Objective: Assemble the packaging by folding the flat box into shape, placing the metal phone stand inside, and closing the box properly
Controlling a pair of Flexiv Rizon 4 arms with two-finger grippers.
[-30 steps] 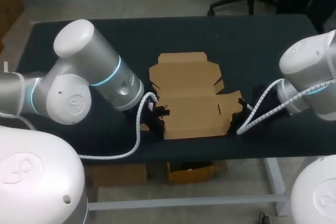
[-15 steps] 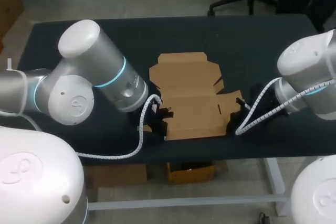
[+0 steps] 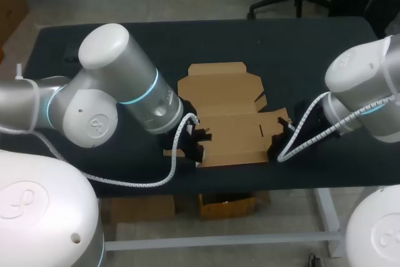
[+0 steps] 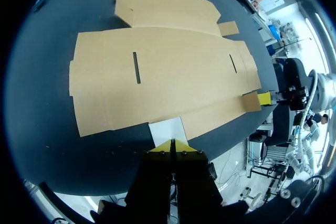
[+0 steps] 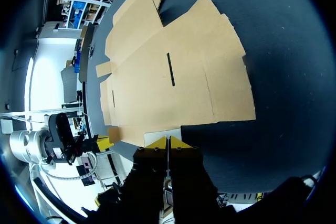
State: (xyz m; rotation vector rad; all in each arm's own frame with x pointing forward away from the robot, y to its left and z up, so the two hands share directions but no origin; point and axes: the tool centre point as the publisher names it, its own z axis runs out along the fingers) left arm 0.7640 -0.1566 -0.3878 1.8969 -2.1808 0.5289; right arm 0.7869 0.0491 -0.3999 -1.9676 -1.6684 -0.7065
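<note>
Both the left claw [image 4: 172, 146] and right claw [image 5: 168, 141] sit closed, flat box [image 4: 168, 72] just ahead.

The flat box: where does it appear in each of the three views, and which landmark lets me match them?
Head view: the box lies in the middle of the table.
Left wrist view: the box lies just ahead of the left gripper.
Right wrist view: the box lies just ahead of the right gripper.
Shared landmark: the slot on the box's right-arm side.
</note>
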